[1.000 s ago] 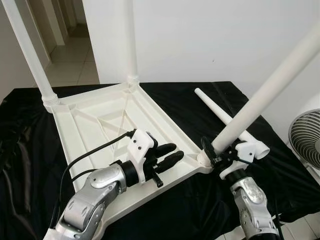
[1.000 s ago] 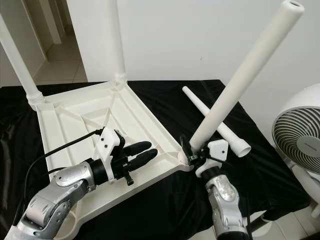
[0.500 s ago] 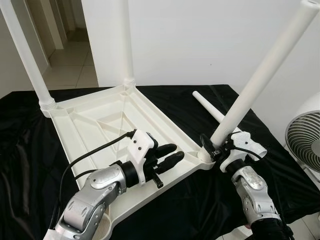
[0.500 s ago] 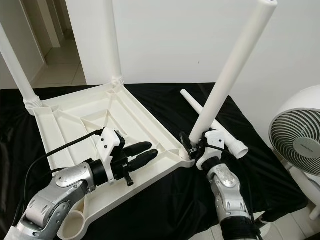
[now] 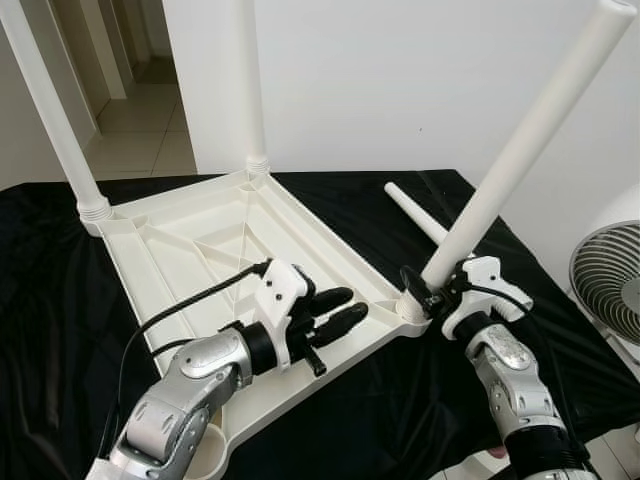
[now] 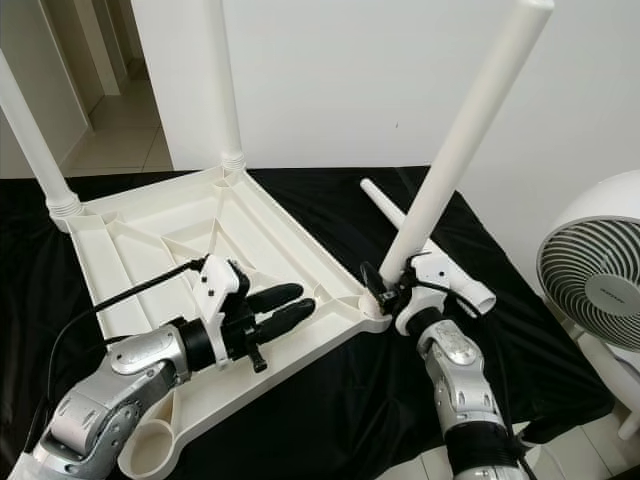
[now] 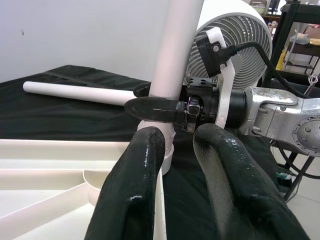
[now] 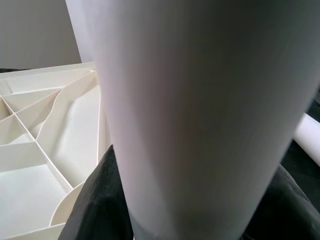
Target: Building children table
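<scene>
My left gripper was not holding the upturned table top (image 5: 200,250) down: it hung in the air above the white slab, its two black fingers (image 7: 137,190) a narrow way apart and gripping nothing, pointing toward the right-hand corner. It kept still while the other arm worked.

At that corner my right gripper (image 5: 425,292) was clamped around the base of the third leg (image 5: 520,155), just above the corner socket (image 5: 408,312). The leg leaned away to the right rather than standing straight, so I took it as not yet seated. From the right wrist the white tube sat so close that the socket's inside and the leg's foot were hidden; I could not tell how far it had entered.

Beyond, the fourth leg (image 5: 420,215) lay loose on the cloth, partly behind the tilted one. The empty round socket (image 6: 150,445) nearest me was partly cut off by my left arm. Farther back two fitted legs (image 5: 55,110) stood upright at the far corners, their tops out of frame, and a fan (image 6: 595,270) showed partly at the right edge.
</scene>
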`<state>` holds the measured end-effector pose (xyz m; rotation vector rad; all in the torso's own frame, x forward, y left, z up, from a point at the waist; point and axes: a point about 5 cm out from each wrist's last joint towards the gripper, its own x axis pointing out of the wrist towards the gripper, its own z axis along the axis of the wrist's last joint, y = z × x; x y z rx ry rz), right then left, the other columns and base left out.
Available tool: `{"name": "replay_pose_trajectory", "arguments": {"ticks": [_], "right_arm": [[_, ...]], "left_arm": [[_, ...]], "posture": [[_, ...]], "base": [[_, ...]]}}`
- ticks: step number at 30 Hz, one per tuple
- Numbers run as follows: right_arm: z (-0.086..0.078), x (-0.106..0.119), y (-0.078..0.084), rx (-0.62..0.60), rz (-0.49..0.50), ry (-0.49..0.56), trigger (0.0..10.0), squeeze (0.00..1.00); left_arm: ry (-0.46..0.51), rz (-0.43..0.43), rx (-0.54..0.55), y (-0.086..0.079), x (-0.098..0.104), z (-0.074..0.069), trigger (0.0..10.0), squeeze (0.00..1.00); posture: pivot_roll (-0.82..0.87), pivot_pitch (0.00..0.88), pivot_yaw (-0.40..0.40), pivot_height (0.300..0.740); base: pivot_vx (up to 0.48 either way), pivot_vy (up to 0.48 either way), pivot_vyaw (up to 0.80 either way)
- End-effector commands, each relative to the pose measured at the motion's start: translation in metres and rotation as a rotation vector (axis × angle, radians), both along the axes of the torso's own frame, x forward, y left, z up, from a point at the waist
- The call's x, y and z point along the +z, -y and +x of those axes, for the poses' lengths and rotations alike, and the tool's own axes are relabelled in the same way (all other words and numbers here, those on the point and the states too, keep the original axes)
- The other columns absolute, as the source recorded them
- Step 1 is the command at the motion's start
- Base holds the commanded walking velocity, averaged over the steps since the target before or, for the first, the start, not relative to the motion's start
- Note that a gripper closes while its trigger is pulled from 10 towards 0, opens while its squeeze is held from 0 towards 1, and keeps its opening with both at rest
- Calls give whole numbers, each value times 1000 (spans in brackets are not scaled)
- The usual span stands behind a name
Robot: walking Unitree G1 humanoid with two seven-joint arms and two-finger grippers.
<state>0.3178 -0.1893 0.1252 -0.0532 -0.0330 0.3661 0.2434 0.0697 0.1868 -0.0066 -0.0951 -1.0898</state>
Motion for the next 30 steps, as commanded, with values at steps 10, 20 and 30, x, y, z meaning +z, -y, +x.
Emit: {"name": "replay_pose_trajectory", "arguments": {"ticks": [10,20,30], "right_arm": [[-5,-63,13,-28,-50,-452,10000,0],[3,-56,7,3,-64,-464,10000,0],[-6,-59,1,27,-72,-382,10000,0]], "left_arm": [[17,0,-6,1,5,0,10000,0],[16,-1,-4,1,5,-1,10000,0],[17,-8,4,1,6,-2,10000,0]], "posture": [[40,47,42,740],[40,51,38,740],[45,53,28,740]], "base": [[0,0,0],[0,0,0],[0,0,0]]}}
